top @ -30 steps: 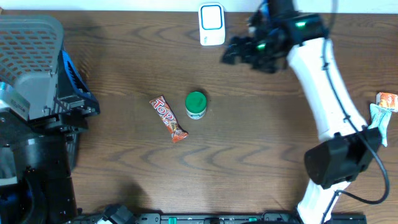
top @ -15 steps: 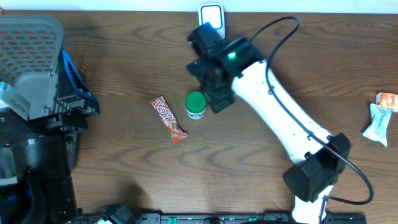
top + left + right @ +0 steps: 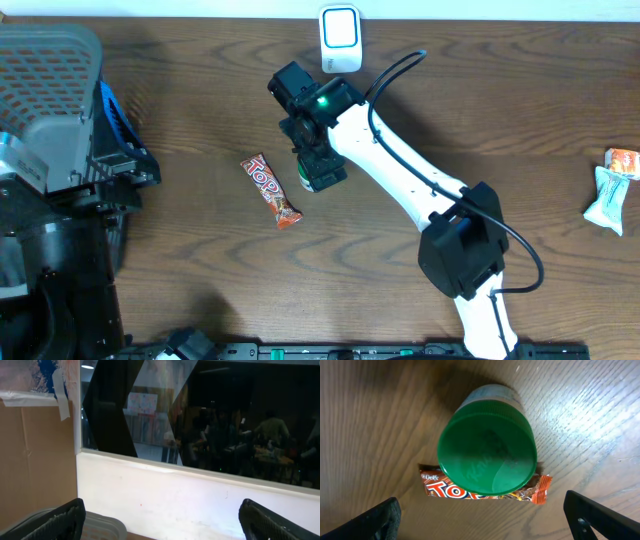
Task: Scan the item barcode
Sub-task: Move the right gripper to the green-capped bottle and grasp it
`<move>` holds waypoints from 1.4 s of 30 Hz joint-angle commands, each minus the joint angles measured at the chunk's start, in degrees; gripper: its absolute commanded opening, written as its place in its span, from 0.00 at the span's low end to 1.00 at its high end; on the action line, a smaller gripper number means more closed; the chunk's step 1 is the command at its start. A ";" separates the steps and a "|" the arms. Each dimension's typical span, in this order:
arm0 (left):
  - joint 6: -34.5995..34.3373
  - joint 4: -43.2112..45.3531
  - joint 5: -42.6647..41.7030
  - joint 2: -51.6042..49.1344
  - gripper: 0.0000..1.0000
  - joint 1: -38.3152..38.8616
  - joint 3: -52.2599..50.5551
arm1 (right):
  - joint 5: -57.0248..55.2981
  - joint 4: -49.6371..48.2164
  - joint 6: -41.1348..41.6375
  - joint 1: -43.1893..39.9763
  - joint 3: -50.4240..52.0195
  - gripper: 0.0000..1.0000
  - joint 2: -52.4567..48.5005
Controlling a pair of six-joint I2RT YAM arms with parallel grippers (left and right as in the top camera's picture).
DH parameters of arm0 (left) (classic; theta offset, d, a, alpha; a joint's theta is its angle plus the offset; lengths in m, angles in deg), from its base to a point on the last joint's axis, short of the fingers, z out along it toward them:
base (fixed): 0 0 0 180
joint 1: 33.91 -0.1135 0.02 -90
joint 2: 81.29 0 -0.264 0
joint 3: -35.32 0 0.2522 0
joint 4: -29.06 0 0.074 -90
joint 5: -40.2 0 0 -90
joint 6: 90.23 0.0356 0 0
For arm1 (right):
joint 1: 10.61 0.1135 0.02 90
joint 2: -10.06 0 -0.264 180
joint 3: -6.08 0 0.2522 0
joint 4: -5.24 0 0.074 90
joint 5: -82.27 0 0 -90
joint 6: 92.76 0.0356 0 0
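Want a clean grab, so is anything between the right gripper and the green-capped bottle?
Nothing. The right wrist view shows the open right gripper facing the bottle directly. The candy bar lies beside the bottle, not in the way.

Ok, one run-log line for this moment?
right claw: open, above green-capped bottle | left claw: open, away | candy bar: untouched
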 commanded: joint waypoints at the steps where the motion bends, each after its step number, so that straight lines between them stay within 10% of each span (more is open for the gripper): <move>1: 0.76 0.09 0.35 0.22 0.98 -0.15 -0.20 | 0.81 -0.07 1.36 -0.24 0.02 0.99 -0.87; 26: 0.76 0.07 0.35 0.22 0.98 -0.15 -0.20 | 1.49 -0.90 -0.39 -1.03 0.04 0.92 -10.51; 42: 0.74 0.09 0.35 0.22 0.98 -0.15 -0.20 | -1.27 2.75 -37.27 -1.09 0.02 0.62 -10.73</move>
